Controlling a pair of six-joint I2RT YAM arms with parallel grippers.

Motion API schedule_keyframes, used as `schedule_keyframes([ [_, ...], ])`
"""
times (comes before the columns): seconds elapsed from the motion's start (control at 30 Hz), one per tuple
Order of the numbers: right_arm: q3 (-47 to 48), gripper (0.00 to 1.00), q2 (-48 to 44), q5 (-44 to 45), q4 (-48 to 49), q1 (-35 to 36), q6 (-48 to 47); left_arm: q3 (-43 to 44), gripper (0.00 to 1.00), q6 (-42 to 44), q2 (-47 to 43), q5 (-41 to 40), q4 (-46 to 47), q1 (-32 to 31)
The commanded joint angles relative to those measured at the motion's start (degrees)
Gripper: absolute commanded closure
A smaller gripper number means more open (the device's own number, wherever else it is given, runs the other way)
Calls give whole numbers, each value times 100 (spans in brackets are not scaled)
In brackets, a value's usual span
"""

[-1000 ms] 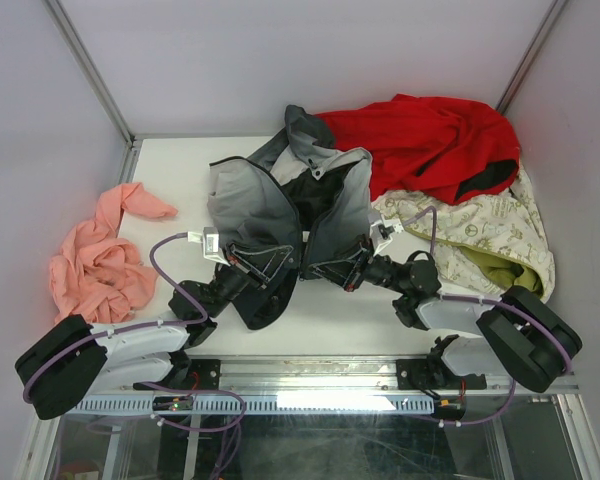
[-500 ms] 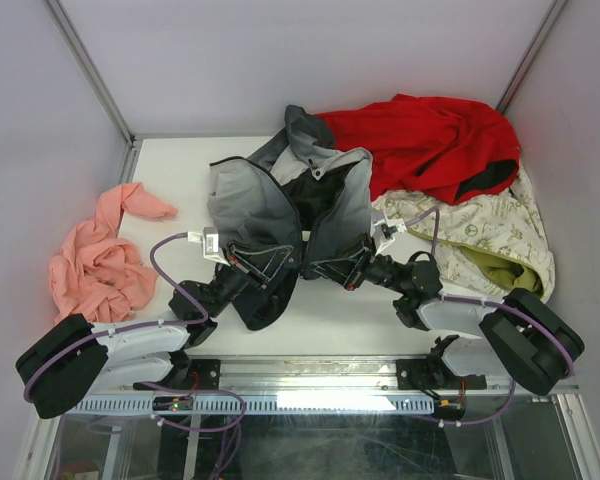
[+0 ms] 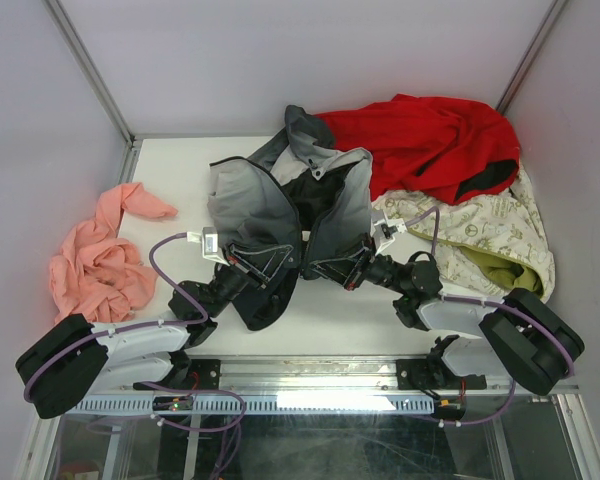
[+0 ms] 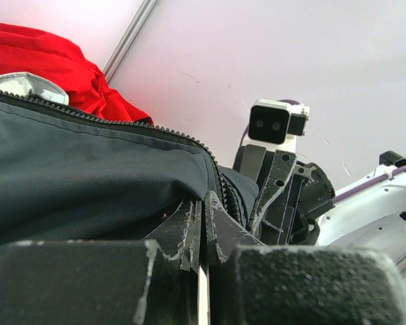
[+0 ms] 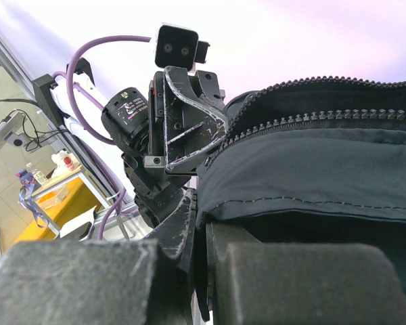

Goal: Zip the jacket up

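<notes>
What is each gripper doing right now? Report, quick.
Left gripper: closed, pinching the jacket at its zipper edge.
Right gripper: closed, pinching the jacket's other zipper edge.

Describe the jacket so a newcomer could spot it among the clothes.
Start at the white table and look at its middle. The jacket lies there, its near edges pinched by the left gripper and right gripper. It alone is charcoal and light grey with a dark zipper, unlike the red garment, cream cloth and pink cloth.
</notes>
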Motion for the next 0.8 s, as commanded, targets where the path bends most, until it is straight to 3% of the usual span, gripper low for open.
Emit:
schedule_keyframes([
  [0.0, 210, 100, -99, -23, 982, 52, -121, 55, 100, -96, -88, -39, 590, 30],
  [0.77, 253, 100, -70, -25, 984, 104, -111, 27, 100, -145, -156, -78, 566, 34],
])
